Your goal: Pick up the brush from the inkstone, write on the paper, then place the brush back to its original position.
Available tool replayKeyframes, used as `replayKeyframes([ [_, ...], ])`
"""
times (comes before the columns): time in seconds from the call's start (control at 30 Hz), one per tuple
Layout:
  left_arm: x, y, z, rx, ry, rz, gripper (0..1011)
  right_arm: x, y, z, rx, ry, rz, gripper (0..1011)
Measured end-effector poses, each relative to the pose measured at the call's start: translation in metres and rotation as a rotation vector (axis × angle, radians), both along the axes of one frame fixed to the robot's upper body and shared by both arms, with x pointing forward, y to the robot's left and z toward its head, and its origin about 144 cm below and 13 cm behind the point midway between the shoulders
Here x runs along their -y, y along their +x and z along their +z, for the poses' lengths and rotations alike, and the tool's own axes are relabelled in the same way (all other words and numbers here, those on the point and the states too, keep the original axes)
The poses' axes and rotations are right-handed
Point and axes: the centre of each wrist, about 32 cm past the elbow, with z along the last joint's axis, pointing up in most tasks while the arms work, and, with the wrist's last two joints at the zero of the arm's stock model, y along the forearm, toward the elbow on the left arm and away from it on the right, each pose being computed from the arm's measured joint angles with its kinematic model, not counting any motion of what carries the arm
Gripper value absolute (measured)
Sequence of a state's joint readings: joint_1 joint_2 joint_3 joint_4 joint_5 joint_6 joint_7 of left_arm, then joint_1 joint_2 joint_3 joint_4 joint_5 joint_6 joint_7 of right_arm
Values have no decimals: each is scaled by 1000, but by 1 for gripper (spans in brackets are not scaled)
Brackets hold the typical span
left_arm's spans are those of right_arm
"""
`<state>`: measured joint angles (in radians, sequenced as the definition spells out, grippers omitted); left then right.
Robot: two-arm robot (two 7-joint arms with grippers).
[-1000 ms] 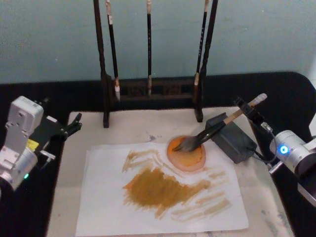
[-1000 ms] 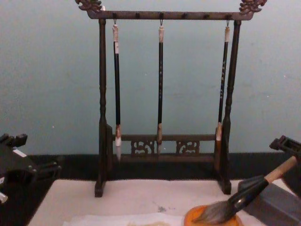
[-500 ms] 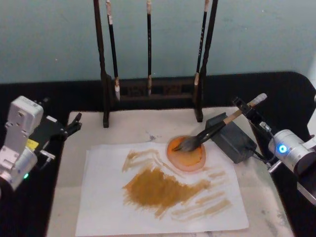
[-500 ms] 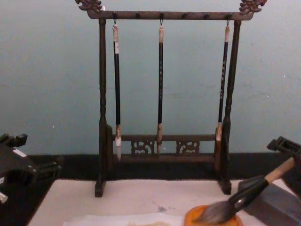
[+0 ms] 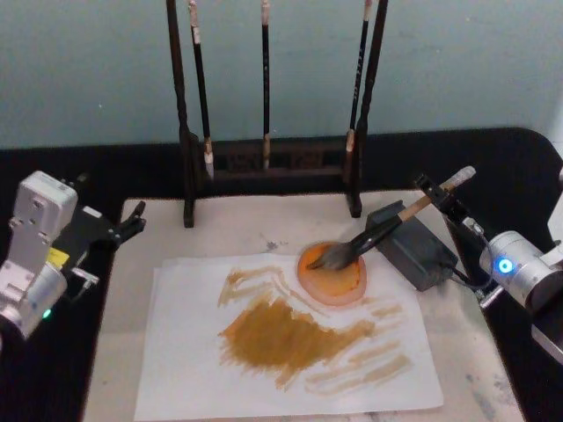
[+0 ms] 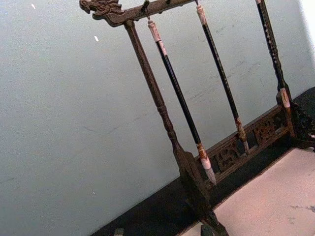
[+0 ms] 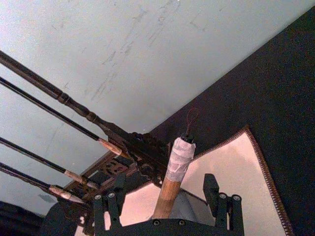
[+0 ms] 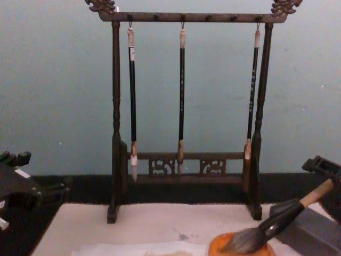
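The brush [image 5: 369, 239] lies tilted, its grey tuft in an orange dish [image 5: 332, 274] and its black ferrule resting on the grey inkstone [image 5: 412, 244]. My right gripper [image 5: 437, 195] stands open around the tan handle near its whitish end. In the right wrist view the handle [image 7: 170, 189] sits between both fingers with a gap on each side. The paper [image 5: 193, 352] lies flat in front, covered in brown strokes. My left gripper [image 5: 123, 227] is parked open at the mat's left edge.
A dark wooden rack [image 5: 268, 163] with three slim hanging brushes stands at the back of the pale mat [image 5: 255, 224]. Black tabletop surrounds the mat. A blue-grey wall rises close behind the rack.
In the chest view, the right gripper and the brush's handle end have shifted slightly. The left arm has not moved.
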<state>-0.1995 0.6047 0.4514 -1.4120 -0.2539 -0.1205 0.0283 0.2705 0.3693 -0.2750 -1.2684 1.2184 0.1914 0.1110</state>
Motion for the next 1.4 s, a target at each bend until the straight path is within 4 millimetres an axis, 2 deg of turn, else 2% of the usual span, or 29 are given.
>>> replayKeyframes([
  [0.67, 0, 0, 0, 0, 0, 0, 1010, 2, 0, -1, 8, -6, 15, 1000],
  [0.83, 0, 0, 0, 0, 0, 0, 1010, 1, 0, -1, 8, -6, 14, 905],
  [0.93, 0, 0, 0, 0, 0, 0, 1010, 1, 0, -1, 7, -5, 14, 788],
  [1.0, 0, 0, 0, 0, 0, 0, 1010, 1, 0, -1, 7, -5, 14, 766],
  [1.1, 0, 0, 0, 0, 0, 0, 1010, 1, 0, -1, 7, -5, 13, 650],
  [1.17, 0, 0, 0, 0, 0, 0, 1009, 1, 0, -1, 6, -5, 13, 618],
  [1.2, 0, 0, 0, 0, 0, 0, 1010, 1, 0, -1, 6, -5, 13, 559],
  [1.37, 0, 0, 0, 0, 0, 0, 1010, 1, 0, -1, 6, -5, 13, 388],
  [1.4, 0, 0, 0, 0, 0, 0, 1010, 1, 0, -1, 6, -5, 13, 388],
])
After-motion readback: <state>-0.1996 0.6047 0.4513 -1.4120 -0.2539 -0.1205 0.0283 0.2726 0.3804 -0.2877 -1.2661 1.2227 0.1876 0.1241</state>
